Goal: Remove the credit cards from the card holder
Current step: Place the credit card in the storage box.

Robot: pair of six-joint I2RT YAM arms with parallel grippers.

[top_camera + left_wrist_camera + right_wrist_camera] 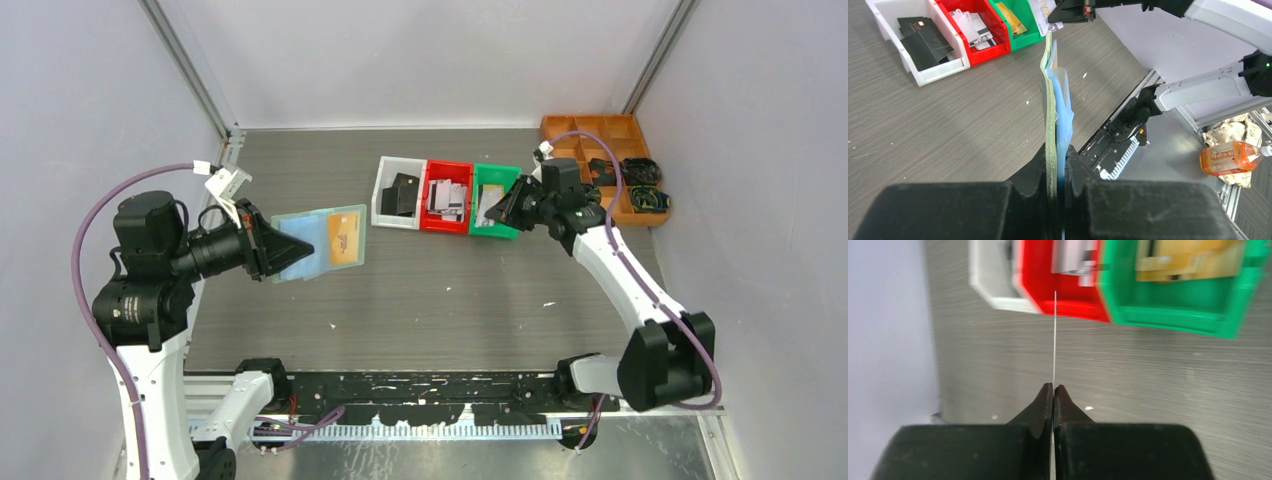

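The pale mint-green card holder (pixel 325 243) hangs open above the table at the left, and my left gripper (pixel 298 250) is shut on its near edge. A gold credit card (pixel 343 242) shows in its inner pocket. In the left wrist view the holder (pixel 1050 100) stands edge-on between my fingers, with a clear bluish pocket beside it. My right gripper (pixel 508 205) hovers by the red and green bins, shut on a pale silver-grey credit card (pixel 490 205). In the right wrist view this card is a thin white line (pixel 1054 340) rising from the gripper (pixel 1053 390).
A white bin (pixel 385 215) holds black cards, a red bin (pixel 445 226) holds silver-grey cards and a green bin (pixel 497 230) holds gold cards (pixel 1188 260). An orange divided tray (pixel 590 128) with black coiled cables sits at the back right.
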